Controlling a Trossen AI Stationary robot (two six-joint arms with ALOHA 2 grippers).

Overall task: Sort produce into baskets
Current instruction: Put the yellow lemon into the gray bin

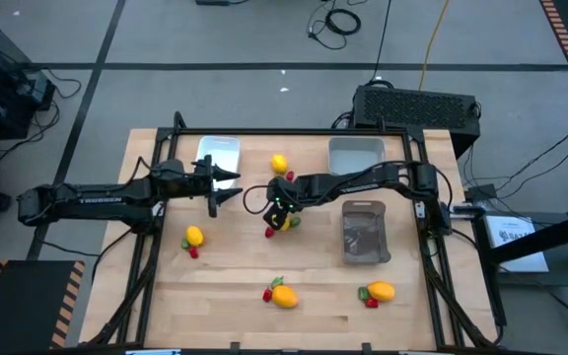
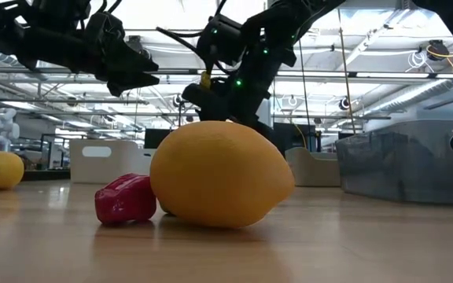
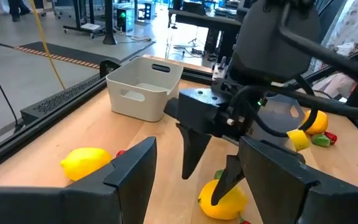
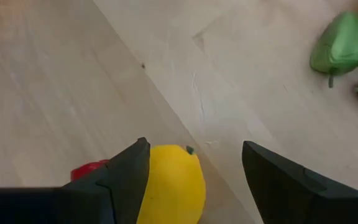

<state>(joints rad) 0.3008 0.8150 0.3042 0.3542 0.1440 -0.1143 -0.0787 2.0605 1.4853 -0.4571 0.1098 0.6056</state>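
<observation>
My right gripper (image 1: 280, 211) (image 4: 195, 144) is open and points down over a cluster at the table's middle: a yellow lemon (image 4: 170, 184) (image 3: 221, 200), a red piece (image 4: 87, 170) and a green piece (image 4: 342, 45). The lemon lies on the table between the fingers, close against one of them. My left gripper (image 1: 221, 187) (image 3: 197, 186) is open and empty, level, just left of the right gripper. The white basket (image 1: 218, 154), the pale grey basket (image 1: 355, 156) and the darker grey basket (image 1: 365, 233) stand on the table. My right gripper stands open over the lemon, with one finger (image 4: 126, 174) right beside the lemon's side (image 4: 157, 180). I cannot tell whether it touches. The lemon rests on the table.
Other lemons lie at the far middle (image 1: 279, 165), the left (image 1: 194, 236), the near middle (image 1: 284, 295) and the near right (image 1: 381, 291), each with small red or green pieces beside it. The low view has one lemon (image 2: 219, 173) and a red piece (image 2: 124, 198) close up.
</observation>
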